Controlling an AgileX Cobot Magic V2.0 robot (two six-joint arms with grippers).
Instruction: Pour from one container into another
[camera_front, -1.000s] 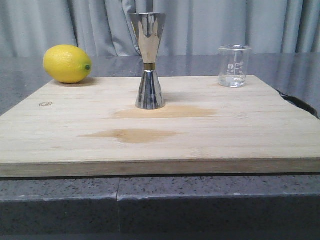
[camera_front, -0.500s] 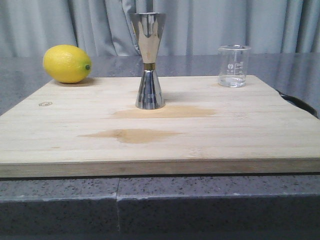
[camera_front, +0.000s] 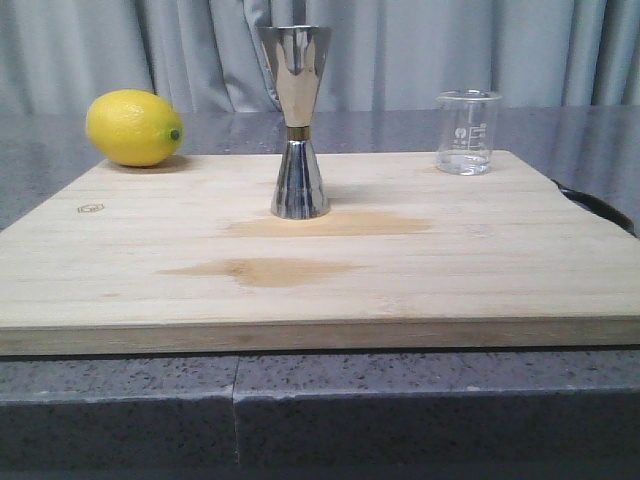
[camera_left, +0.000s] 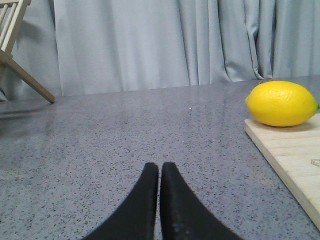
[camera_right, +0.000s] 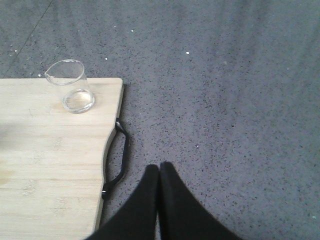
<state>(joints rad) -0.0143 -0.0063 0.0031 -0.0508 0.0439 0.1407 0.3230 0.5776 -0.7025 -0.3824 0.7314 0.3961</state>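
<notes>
A: What is sitting on the wooden board in the front view?

B: A steel jigger is standing upright just left of the frame's centre, on the board. A clear glass beaker is standing upright at the upper right, near the board's far edge, well apart from the jigger. A yellow lemon is resting at the upper left, at the board's far corner. Two darker patches are showing on the wood in front of the jigger. No arm is showing in this view.

A: And the claws?

B: In the left wrist view, the left gripper is sitting at the bottom centre with its two black fingers pressed together, holding nothing, over grey speckled counter. The lemon is lying at the right edge, touching the board's corner.

A: The other one?

B: In the right wrist view, the right gripper is likewise closed and empty at the bottom centre, over the counter beside the board's black handle. The beaker is standing at the upper left, near the board's corner, apart from the fingers.
</notes>
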